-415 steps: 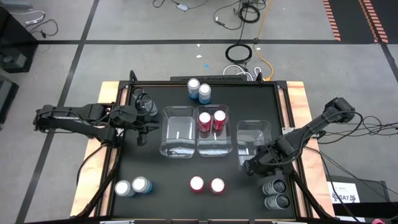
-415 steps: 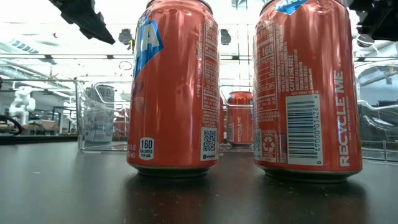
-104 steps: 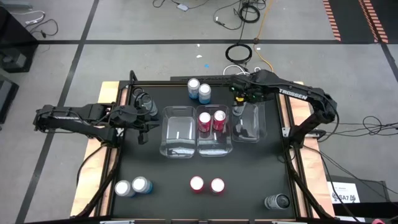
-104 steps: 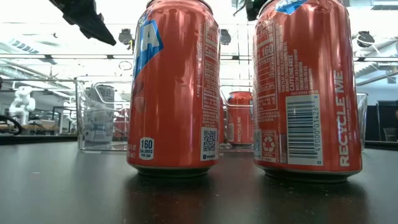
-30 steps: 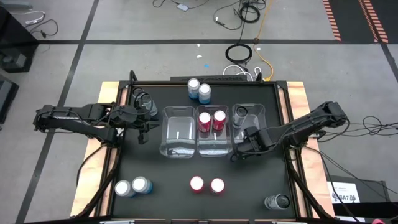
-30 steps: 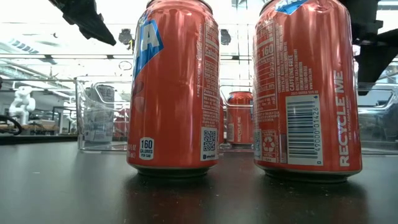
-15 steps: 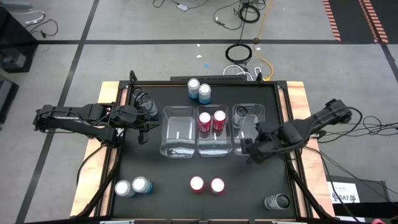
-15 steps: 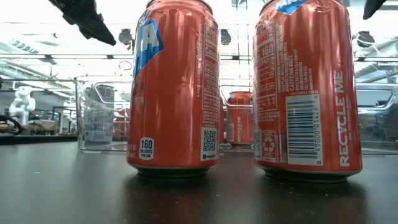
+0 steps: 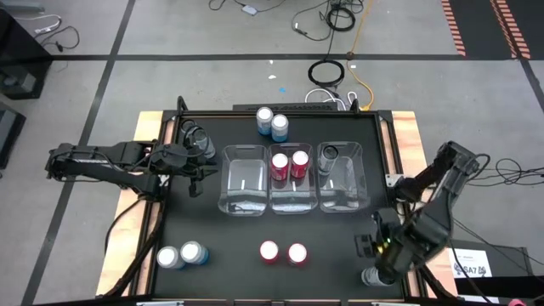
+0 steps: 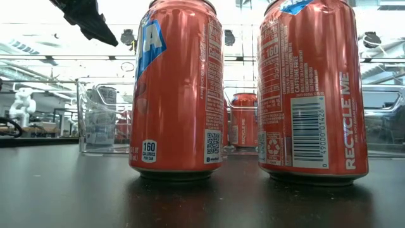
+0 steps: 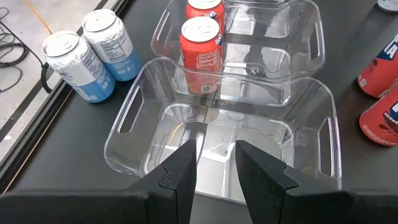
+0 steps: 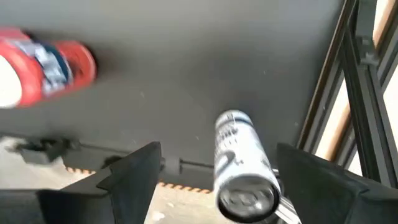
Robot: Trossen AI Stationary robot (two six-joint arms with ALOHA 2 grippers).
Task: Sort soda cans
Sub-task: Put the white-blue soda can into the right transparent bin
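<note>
The right hand (image 9: 374, 255) now hangs open over the last dark can (image 9: 371, 277) at the tabletop's near right corner, away from the right bin (image 9: 342, 197).

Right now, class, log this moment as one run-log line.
right gripper: open, above dark can at near right corner | left gripper: part open, idle by left bin | right bin: one dark can

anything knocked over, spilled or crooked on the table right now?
Nothing stands out. Every soda can in view stands upright: two red cans in the middle bin, one dark can in the right bin. No spills. The right gripper hangs open above the last dark can.
</note>
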